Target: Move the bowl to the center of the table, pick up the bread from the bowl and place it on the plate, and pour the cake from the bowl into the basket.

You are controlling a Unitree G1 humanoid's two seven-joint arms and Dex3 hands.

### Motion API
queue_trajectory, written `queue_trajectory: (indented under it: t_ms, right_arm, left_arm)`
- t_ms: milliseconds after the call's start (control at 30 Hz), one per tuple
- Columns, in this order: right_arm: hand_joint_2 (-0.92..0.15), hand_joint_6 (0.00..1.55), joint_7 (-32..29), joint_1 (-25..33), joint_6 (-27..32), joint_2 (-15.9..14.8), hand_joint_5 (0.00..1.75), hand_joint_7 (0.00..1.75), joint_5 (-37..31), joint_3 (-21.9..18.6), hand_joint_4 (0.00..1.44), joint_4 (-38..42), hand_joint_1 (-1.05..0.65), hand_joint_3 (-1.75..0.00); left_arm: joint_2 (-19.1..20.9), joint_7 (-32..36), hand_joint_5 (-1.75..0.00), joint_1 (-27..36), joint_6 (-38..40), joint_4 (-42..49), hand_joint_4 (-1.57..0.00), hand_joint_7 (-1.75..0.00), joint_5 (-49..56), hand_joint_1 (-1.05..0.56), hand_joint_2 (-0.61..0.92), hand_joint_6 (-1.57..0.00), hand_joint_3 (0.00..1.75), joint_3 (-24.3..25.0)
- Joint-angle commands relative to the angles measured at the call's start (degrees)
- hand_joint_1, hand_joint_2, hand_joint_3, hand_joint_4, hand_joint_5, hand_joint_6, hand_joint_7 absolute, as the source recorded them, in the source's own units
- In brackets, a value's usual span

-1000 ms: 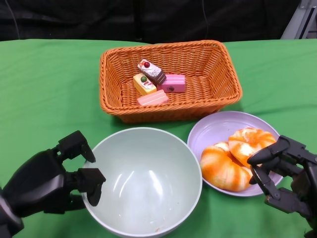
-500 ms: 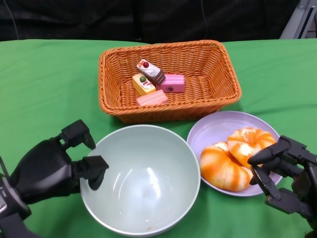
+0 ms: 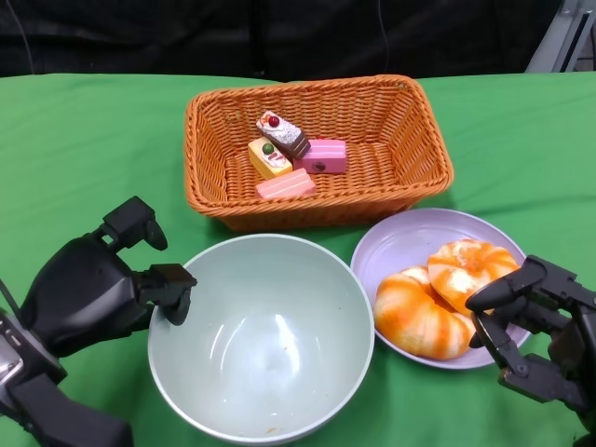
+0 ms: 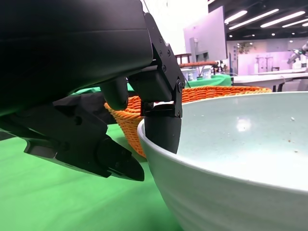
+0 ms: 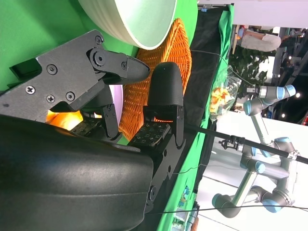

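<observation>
The pale green bowl (image 3: 262,338) sits upright and empty at the near middle of the green bench (image 3: 84,158). The left hand (image 3: 98,289) is at the bowl's left rim; in the left wrist view 1 finger (image 4: 162,130) hooks over the rim inside the bowl and another lies outside below it, but the hand does not grip the rim. Just right of the bowl, the lilac plate (image 3: 400,244) carries 2 orange-striped bread rolls (image 3: 447,296). The right hand (image 3: 538,331) hovers at the plate's near right edge, fingers apart, holding nothing. Beyond bowl and plate stands the orange wicker basket (image 3: 410,140), with 4 small cake pieces (image 3: 293,154) lying together in its left half.
</observation>
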Motion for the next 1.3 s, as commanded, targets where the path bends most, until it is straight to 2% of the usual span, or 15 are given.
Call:
queue_trajectory:
  t_ms: [33,133,200,267,333,533,600,700,767,833,933,967,1033,1133,1300]
  right_arm:
    - [-0.6,0.76,0.1,0.4,0.5,-0.5,1.44,1.12,0.8,-0.4,0.79,-0.7,-0.18,-0.75]
    - [-0.6,0.76,0.2,0.2,-0.5,-0.6,1.44,1.12,0.5,-0.4,0.79,-0.1,-0.18,-0.75]
    - [-0.6,0.76,0.3,0.2,-0.6,-0.7,1.44,1.12,0.5,-0.4,0.79,0.0,-0.18,-0.75]
    - [-0.6,0.76,0.1,0.3,-0.2,-0.6,1.44,1.12,0.5,-0.4,0.79,-0.2,-0.18,-0.75]
    - [-0.6,0.76,0.0,0.3,0.1,-0.5,1.44,1.12,0.5,-0.4,0.79,-0.3,-0.18,-0.75]
    - [-0.6,0.76,0.2,0.3,-0.1,-0.6,1.44,1.12,0.4,-0.3,0.79,-0.2,-0.2,-0.75]
    - [-0.6,0.76,0.0,0.4,0.2,-0.6,1.44,1.12,0.2,-0.3,0.79,-0.4,-0.2,-0.74]
    - [-0.6,0.76,0.1,0.4,0.3,-0.5,1.44,1.12,0.5,-0.3,0.79,-0.5,-0.19,-0.73]
    - [-0.6,0.76,0.3,0.3,0.2,-0.4,1.44,1.12,0.8,-0.3,0.79,-0.3,-0.18,-0.73]
    - [-0.61,0.76,0.3,0.3,0.2,-0.4,1.44,1.11,0.8,-0.3,0.79,-0.2,-0.18,-0.73]
    - [-0.61,0.77,0.2,0.3,0.2,-0.4,1.45,1.11,0.6,-0.2,0.79,-0.2,-0.18,-0.73]
    - [-0.61,0.77,0.2,0.2,0.2,-0.4,1.45,1.11,0.5,-0.2,0.79,-0.2,-0.19,-0.73]
    - [-0.61,0.77,0.1,0.2,0.1,-0.4,1.44,1.11,0.4,-0.1,0.8,-0.1,-0.19,-0.73]
    - [-0.61,0.77,0.3,0.2,0.2,-0.3,1.44,1.11,0.6,0.0,0.8,-0.2,-0.18,-0.73]
    - [-0.62,0.77,0.2,0.1,-0.3,-0.4,1.42,1.09,0.4,0.0,0.79,0.1,-0.17,-0.74]
  left_arm:
    - [0.3,-0.4,-1.73,-1.1,1.2,1.3,-0.8,-1.24,-1.7,-0.11,0.84,-0.85,0.01,-0.1]
    - [0.0,-0.4,-1.74,-1.3,2.4,1.8,-0.79,-1.27,-2.5,-0.12,0.84,-0.84,0.01,-0.1]
    - [-0.2,-0.3,-1.75,-1.3,3.3,2.3,-0.78,-1.41,-3.0,-0.12,0.85,-0.76,0.01,0.0]
    - [-0.4,-0.9,-1.75,-1.1,3.7,2.7,-0.77,-1.47,-4.3,-0.11,0.85,-0.72,0.0,0.7]
    - [-0.5,-1.6,-1.74,-0.8,2.8,2.7,-0.76,-1.25,-6.2,-0.11,0.85,-0.8,0.0,1.5]
    - [-0.2,-4.6,-1.48,0.7,0.8,1.9,-0.79,-0.4,-12.1,-0.16,0.91,-1.07,0.04,4.2]
    - [-0.3,-5.1,-1.35,1.3,0.5,1.7,-0.8,-0.3,-13.4,-0.17,0.92,-1.09,0.07,5.0]
    - [-0.6,-6.1,-1.31,1.9,0.3,1.6,-0.8,-0.27,-15.3,-0.17,0.92,-1.1,0.09,6.2]
    - [-0.8,-7.9,-1.29,2.4,-0.1,1.6,-0.76,-0.25,-17.3,-0.23,0.92,-1.07,0.12,7.4]
    - [-0.6,-9.1,-1.15,2.7,-0.6,1.1,-0.74,-0.19,-18.2,-0.3,0.92,-1.01,0.12,8.0]
    - [-0.1,-10.7,-0.76,3.4,-1.9,0.3,-0.79,-0.08,-19.4,-0.44,0.92,-0.93,0.1,8.8]
    - [0.1,-11.3,-0.71,3.6,-2.6,0.2,-0.8,-0.07,-19.7,-0.46,0.92,-0.92,0.1,9.0]
    - [0.2,-13.7,-0.48,4.0,-5.3,0.6,-0.77,-0.02,-21.9,-0.6,0.92,-0.82,0.17,10.1]
    - [-0.7,-20.7,-0.3,4.7,-9.2,1.9,-0.71,0.0,-28.2,-0.74,0.92,-0.7,0.22,13.1]
    - [-3.5,-46.1,-0.16,7.3,-11.0,1.7,-0.57,0.0,-49.0,-0.8,0.92,-0.54,0.24,19.8]
